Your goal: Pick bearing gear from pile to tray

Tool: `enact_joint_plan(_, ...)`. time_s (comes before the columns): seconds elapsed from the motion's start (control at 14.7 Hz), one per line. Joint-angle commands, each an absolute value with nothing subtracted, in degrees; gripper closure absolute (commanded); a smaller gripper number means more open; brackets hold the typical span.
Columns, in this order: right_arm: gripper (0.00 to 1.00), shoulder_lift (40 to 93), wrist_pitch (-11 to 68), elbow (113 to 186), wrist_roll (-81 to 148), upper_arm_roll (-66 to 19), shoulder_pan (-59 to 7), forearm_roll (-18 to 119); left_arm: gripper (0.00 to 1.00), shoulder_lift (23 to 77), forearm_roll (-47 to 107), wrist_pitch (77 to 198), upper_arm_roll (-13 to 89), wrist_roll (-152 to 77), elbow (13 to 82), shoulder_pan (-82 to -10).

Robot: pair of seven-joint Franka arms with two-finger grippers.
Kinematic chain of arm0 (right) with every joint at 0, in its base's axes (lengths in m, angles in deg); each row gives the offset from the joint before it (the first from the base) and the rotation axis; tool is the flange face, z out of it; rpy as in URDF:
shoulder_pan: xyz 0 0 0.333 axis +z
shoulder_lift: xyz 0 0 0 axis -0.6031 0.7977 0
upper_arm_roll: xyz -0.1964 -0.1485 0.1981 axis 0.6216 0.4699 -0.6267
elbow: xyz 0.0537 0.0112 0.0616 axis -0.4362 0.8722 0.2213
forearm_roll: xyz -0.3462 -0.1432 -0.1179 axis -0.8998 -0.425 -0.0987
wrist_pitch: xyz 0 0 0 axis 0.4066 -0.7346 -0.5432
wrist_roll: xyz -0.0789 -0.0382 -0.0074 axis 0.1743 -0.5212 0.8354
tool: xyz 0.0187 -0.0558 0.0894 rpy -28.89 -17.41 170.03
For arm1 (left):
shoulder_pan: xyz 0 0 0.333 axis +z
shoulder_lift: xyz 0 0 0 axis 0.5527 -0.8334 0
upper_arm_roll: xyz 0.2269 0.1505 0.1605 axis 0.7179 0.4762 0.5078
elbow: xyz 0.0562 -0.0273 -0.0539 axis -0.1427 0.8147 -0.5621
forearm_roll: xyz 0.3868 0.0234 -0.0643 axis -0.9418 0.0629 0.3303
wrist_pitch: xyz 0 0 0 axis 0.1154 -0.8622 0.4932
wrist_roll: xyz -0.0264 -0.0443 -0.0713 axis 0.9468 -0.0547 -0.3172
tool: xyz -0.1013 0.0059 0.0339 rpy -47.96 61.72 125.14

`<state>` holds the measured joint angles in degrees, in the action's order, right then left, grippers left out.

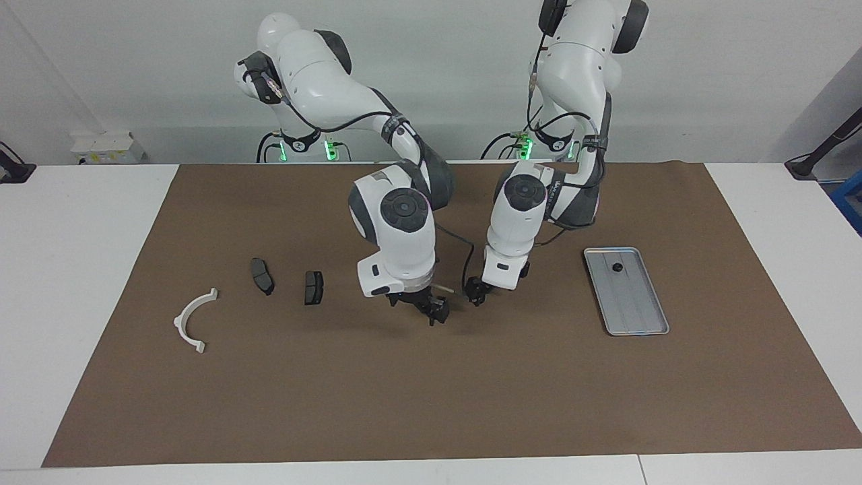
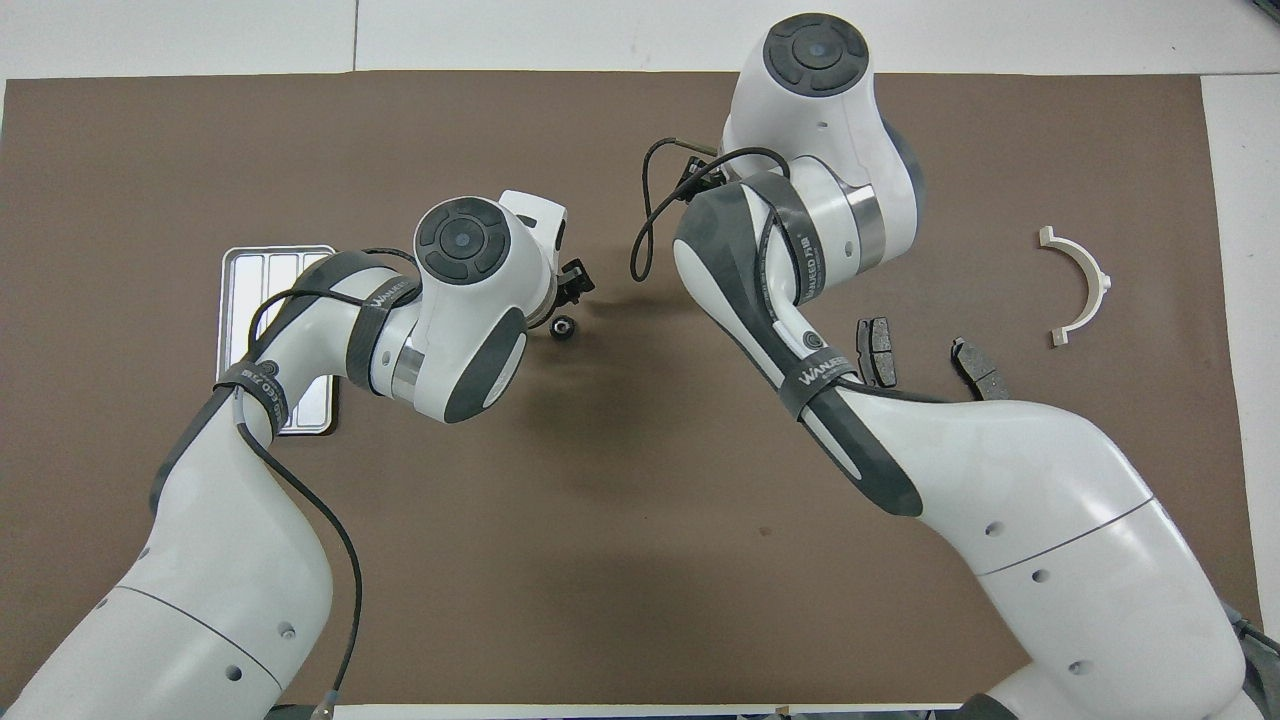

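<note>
The silver tray lies toward the left arm's end of the table, with one small black round piece on it. In the overhead view the tray is partly covered by the left arm. Another small black round piece lies on the mat just beside my left gripper, which hangs low over the middle of the mat. My right gripper hangs over the mat close beside it. Two dark brake pads and a white arc piece lie toward the right arm's end.
A brown mat covers most of the white table. In the overhead view the right arm's wrist hides its own gripper, and the brake pads and the white arc lie beside that arm.
</note>
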<state>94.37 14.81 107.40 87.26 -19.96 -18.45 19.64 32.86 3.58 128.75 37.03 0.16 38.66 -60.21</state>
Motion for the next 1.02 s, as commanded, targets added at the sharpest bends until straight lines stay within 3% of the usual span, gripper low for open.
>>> enact_joint_plan(0.0,0.0,91.89,12.89,109.52,82.03,-20.9,-21.0,20.85,0.14,33.38,2.06,131.34,37.83,2.6,42.11,-62.46)
enact_joint_plan(0.2,0.0,88.56,12.27,112.67,74.74,-20.89,-24.07,20.85,0.15,33.38,2.06,131.88,37.74,2.69,42.47,-62.47)
enact_joint_plan(0.34,0.0,83.38,13.67,118.98,66.85,-20.89,-27.06,20.85,0.15,33.29,2.06,132.14,37.74,2.95,42.56,-62.47)
enact_joint_plan(0.61,0.0,74.24,14.99,128.49,53.56,-20.28,-31.28,21.02,0.31,33.12,2.06,132.23,37.74,3.57,42.56,-62.56)
enact_joint_plan(0.68,0.0,71.87,14.99,130.59,52.05,-20.28,-32.42,21.02,0.38,33.12,2.06,132.23,37.83,3.57,42.47,-62.47)
enact_joint_plan(0.95,0.0,59.65,13.77,139.39,48.71,-18.97,-35.15,20.76,0.8,33.12,2.23,130.57,37.83,4.62,41.69,-62.3)
